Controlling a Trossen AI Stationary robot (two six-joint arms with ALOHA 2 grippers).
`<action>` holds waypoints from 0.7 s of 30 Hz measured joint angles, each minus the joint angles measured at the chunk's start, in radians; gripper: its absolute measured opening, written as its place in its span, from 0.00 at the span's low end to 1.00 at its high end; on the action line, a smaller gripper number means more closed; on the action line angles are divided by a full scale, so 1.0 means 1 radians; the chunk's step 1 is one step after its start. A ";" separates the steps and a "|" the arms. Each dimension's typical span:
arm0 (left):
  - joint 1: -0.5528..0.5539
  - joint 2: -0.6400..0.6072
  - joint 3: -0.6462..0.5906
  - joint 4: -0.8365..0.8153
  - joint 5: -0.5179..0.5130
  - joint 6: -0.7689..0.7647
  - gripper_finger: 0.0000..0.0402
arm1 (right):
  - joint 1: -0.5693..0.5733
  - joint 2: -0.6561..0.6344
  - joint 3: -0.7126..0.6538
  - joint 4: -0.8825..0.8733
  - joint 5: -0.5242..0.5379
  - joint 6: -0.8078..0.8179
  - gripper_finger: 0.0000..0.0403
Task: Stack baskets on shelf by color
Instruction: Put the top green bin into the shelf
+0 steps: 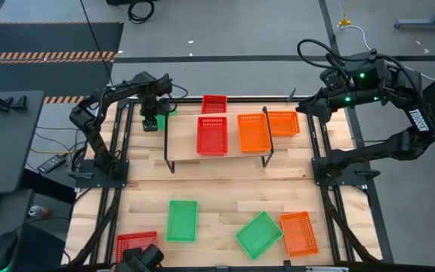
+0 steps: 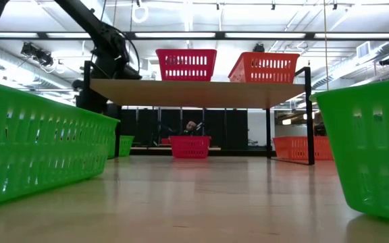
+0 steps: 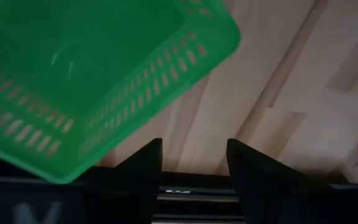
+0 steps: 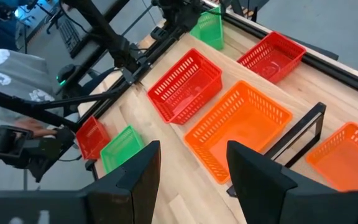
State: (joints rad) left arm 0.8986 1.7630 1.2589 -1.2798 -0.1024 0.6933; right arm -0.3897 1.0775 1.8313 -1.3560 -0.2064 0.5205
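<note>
While both arms hang over the far edge of the table, here's the rundown:

left gripper point(image 3: 193, 163): fingers spread wide, nothing between them, bare wood showing in the gap. It sits at the far left corner, just off the left end of the shelf point(image 1: 180, 134).

green basket by it point(image 3: 98, 68): right beside the spread fingers, off to one side and not pinched. From above only a bit of green peeks out under the wrist point(image 1: 159, 113).

right gripper point(image 4: 193, 163): also wide and holding nothing, up above the far right corner, looking down across the shelf.

on the shelf: a red basket point(image 1: 211, 135) and an orange basket point(image 1: 253, 132) side by side, with a clear gap between them, both ahead of the right gripper. The shelf's left third is bare wood.

behind the shelf: another red one point(image 1: 214, 103) on the tabletop, between the two grippers.

orange basket off the shelf's right end point(image 1: 283, 123): closest to the right gripper, just below it.

near edge, well away from both grippers: two green baskets point(image 1: 182, 221) point(image 1: 259, 234), an orange one point(image 1: 299, 233), and a red one point(image 1: 135, 243) at the left corner.
</note>
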 joint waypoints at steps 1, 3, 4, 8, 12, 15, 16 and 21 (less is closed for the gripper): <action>0.000 0.000 -0.014 0.016 -0.004 0.003 0.47 | 0.000 0.000 0.000 0.000 -0.002 0.000 0.47; 0.000 0.000 -0.037 0.061 -0.035 0.007 0.47 | 0.000 0.000 0.000 0.000 -0.005 0.001 0.47; 0.000 0.000 -0.043 0.085 -0.052 0.008 0.47 | 0.000 0.000 0.000 0.000 -0.005 0.004 0.47; 0.000 0.000 -0.053 0.160 -0.069 0.011 0.47 | 0.000 0.000 0.000 -0.002 -0.007 0.024 0.47; 0.000 0.000 -0.053 0.212 -0.069 0.015 0.43 | 0.000 0.000 0.000 -0.002 -0.028 0.048 0.47; 0.000 0.000 -0.053 0.225 -0.069 0.031 0.35 | 0.000 0.000 0.000 -0.009 -0.031 0.063 0.47; 0.000 0.000 -0.053 0.224 -0.069 0.031 0.32 | 0.000 0.000 0.000 -0.012 -0.032 0.064 0.47; 0.000 0.000 -0.053 0.202 -0.068 0.026 0.06 | 0.000 0.000 0.000 -0.032 -0.031 0.063 0.47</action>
State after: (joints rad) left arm 0.8985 1.7634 1.2057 -1.0774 -0.1707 0.7189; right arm -0.3897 1.0775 1.8313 -1.3883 -0.2379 0.5835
